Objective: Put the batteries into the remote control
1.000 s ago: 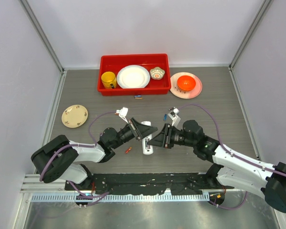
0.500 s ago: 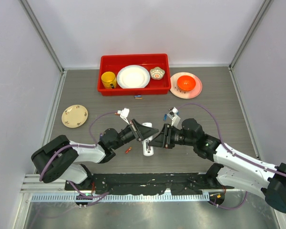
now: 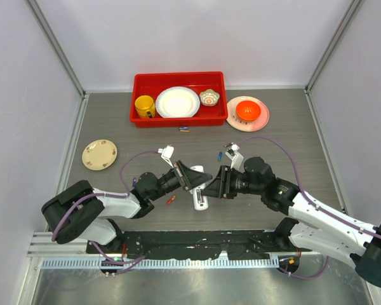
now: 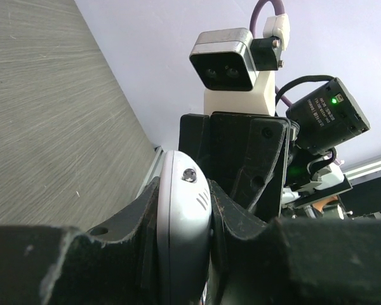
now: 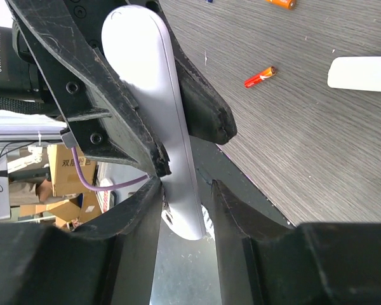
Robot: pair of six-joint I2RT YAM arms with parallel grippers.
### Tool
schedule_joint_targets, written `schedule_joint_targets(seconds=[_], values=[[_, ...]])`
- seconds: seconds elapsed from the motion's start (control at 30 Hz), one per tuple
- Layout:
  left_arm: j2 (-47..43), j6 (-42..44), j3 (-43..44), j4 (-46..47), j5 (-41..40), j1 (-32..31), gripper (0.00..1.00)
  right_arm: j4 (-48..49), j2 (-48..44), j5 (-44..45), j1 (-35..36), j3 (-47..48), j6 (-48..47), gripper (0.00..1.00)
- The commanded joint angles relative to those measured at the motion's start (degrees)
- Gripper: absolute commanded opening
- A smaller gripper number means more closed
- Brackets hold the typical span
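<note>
The remote [image 5: 149,70] was off the desk [image 3: 279,146], at its near middle, held between the two arms. The left jaws were clamped tight on it, one on each long side, with its rounded end sticking out past them. The right jaws stood partly apart around its other end. In the right wrist view a dark gap showed between the remote and one of these jaws, so they did not seem to be pressing on it. From above, the left arm [image 3: 114,202] and right arm [image 3: 317,216] reached in toward each other, and most of the remote's length showed between them.

A red battery [image 3: 171,200] lay on the desk just left of the remote, near the left arm. An orange battery [image 5: 282,3] lay farther off. More batteries [image 3: 184,129] lay just in front of the red tray [image 3: 178,119], and a blue one [image 3: 220,154] lay by the right wrist. A flat white cover [image 5: 362,73] lay on the desk apart from the remote.

The tray at the far side held a yellow cup [image 3: 144,105], a white plate [image 3: 177,101] and a small bowl [image 3: 209,97]. To its right, an orange bowl [image 3: 247,111] sat on a pink plate [image 3: 262,121]. A beige plate [image 3: 100,154] lay far left.
</note>
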Motion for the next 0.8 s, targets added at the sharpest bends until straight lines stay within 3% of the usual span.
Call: schedule_joint_targets(seconds=[0.0, 0.77], values=[[-1.85, -0.71, -0.11, 16.32, 1.44, -0.2, 0.0, -2.79, -2.42, 2.51, -0.65, 2.51, -1.52, 0.42], [-0.09, -2.03, 2.96, 16.32, 1.79, 0.24, 0.0, 4.06, 0.38, -10.15, 1.55, 0.84, -1.61, 0.59]])
